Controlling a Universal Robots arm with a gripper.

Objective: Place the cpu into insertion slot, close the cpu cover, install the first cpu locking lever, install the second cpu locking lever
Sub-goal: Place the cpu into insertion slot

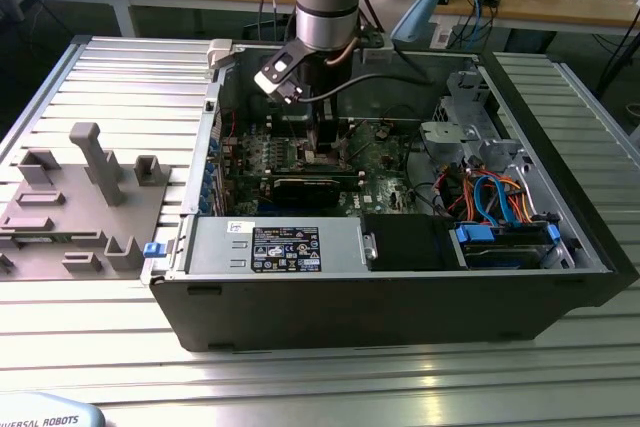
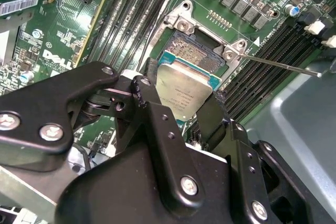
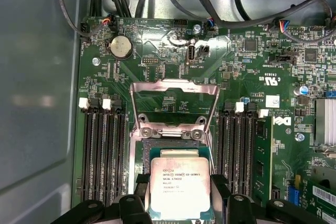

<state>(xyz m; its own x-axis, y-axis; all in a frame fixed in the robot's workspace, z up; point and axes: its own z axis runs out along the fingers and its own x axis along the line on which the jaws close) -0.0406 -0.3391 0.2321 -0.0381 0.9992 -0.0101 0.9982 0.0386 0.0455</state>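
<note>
My gripper [image 2: 181,103] is shut on the cpu [image 2: 186,90], a flat square chip with a dull silver top, its black fingers [image 2: 144,92] pinching two opposite edges. The chip hangs tilted just over the insertion slot [image 2: 202,51], whose dark pin field shows past the chip's far edge. In the first wrist view the cpu [image 3: 180,187] sits between the fingers [image 3: 223,198], with the slot [image 3: 173,145] partly uncovered. The cpu cover [image 3: 174,98] stands swung open behind the slot. A thin metal lever [image 2: 283,65] sticks out sideways. The exterior view has the gripper [image 1: 322,145] deep inside the computer case.
Long black memory slots [image 3: 102,156] flank the socket on both sides. In the case are a black card [image 1: 300,187], a grey power supply [image 1: 275,247] and a drive cage with blue cables [image 1: 500,217]. A grey parts fixture [image 1: 80,187] lies at the exterior view's left.
</note>
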